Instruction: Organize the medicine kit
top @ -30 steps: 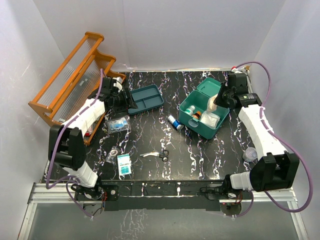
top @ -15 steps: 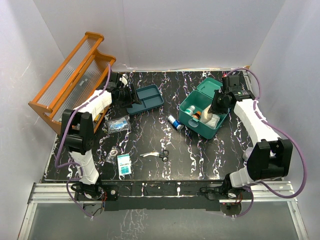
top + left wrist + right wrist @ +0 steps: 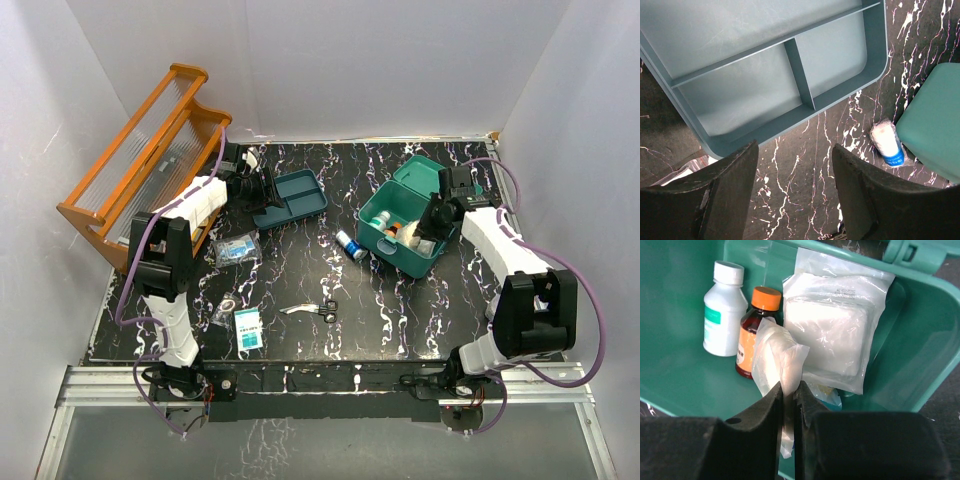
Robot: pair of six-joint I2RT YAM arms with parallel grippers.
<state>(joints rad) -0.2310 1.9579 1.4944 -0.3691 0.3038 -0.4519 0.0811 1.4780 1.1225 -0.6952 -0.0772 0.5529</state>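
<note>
The medicine kit (image 3: 398, 250) is a teal box standing open right of centre, lid up at the back. In the right wrist view its wall (image 3: 920, 355) encloses a white bottle (image 3: 722, 310), an amber bottle with an orange cap (image 3: 751, 330) and a large gauze bag (image 3: 832, 335). My right gripper (image 3: 432, 222) reaches into the box; its jaws (image 3: 788, 390) are shut on a clear plastic packet (image 3: 777, 357). My left gripper (image 3: 262, 195) is open and empty (image 3: 795, 165), just off the near edge of a blue-green divided tray (image 3: 765, 65), which also shows in the top view (image 3: 295, 197).
An orange wooden rack (image 3: 145, 150) stands at the back left. A white roll with a blue label (image 3: 350, 245) lies beside the kit. A bagged packet (image 3: 236, 248), scissors (image 3: 312, 309), a teal-and-white card (image 3: 248, 327) and a small bag (image 3: 226, 308) lie on the near table.
My right gripper has come down into the kit with the packet. My left gripper has moved right to the tray's edge.
</note>
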